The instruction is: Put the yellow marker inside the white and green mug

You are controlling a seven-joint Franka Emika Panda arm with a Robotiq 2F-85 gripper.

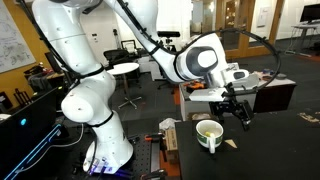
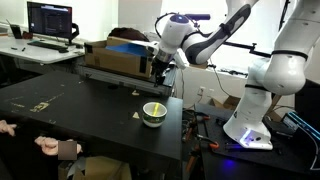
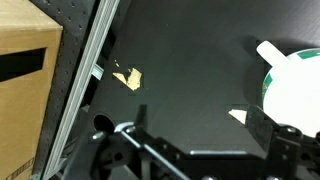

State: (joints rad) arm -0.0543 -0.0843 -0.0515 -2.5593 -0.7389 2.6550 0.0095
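The white and green mug (image 1: 208, 134) stands on the dark table, and it shows in both exterior views (image 2: 153, 113). In the wrist view only part of its white rim and handle (image 3: 290, 90) shows at the right edge. My gripper (image 1: 237, 116) hangs above the table, beside the mug and a little higher. It also shows in an exterior view (image 2: 160, 70). In the wrist view its two fingers (image 3: 200, 128) stand wide apart with only bare table between them, so it is open and empty. The yellow marker shows in the mug in both exterior views.
A cardboard box (image 2: 112, 55) sits at the table's back edge and shows at the left of the wrist view (image 3: 25, 85). Small tan scraps (image 3: 127, 76) lie on the table, one close to the mug (image 3: 238, 116). A tan box-like thing (image 1: 168, 131) stands near the mug.
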